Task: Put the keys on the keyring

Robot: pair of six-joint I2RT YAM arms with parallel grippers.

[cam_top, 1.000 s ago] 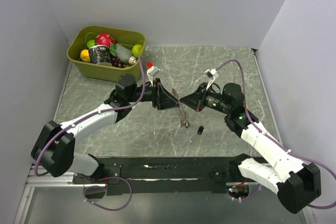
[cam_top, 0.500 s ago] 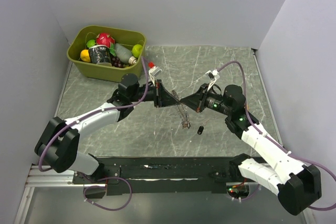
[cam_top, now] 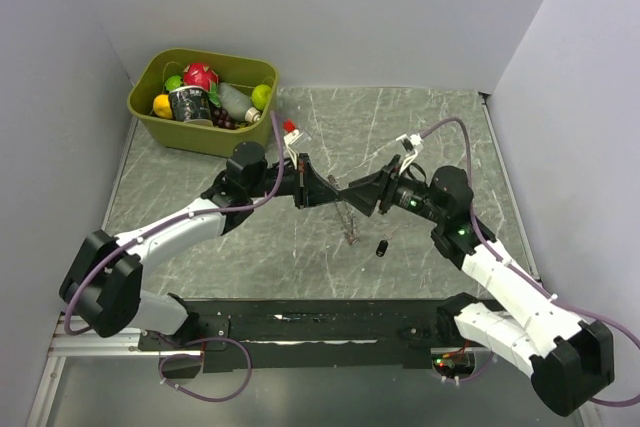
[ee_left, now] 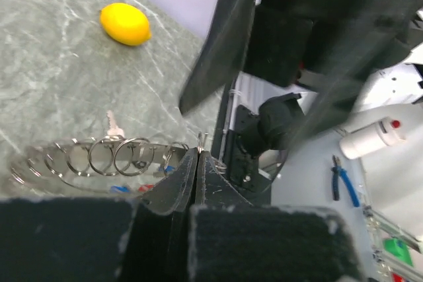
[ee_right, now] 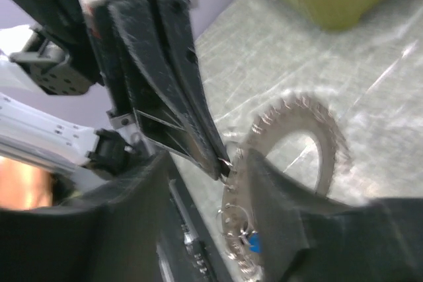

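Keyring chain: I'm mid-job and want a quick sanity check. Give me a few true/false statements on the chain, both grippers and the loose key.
1. The left gripper is shut on the keyring chain. True.
2. The black key is threaded onto the chain. False: it lies loose on the table, to the right of the chain's lower end.
3. The right gripper has its tips right up against the left gripper's. True.
4. The chain lies flat on the table, away from both grippers. False: it hangs down from where the two grippers' tips meet.
5. The green bin sits at the near right corner. False: it is at the far left corner.
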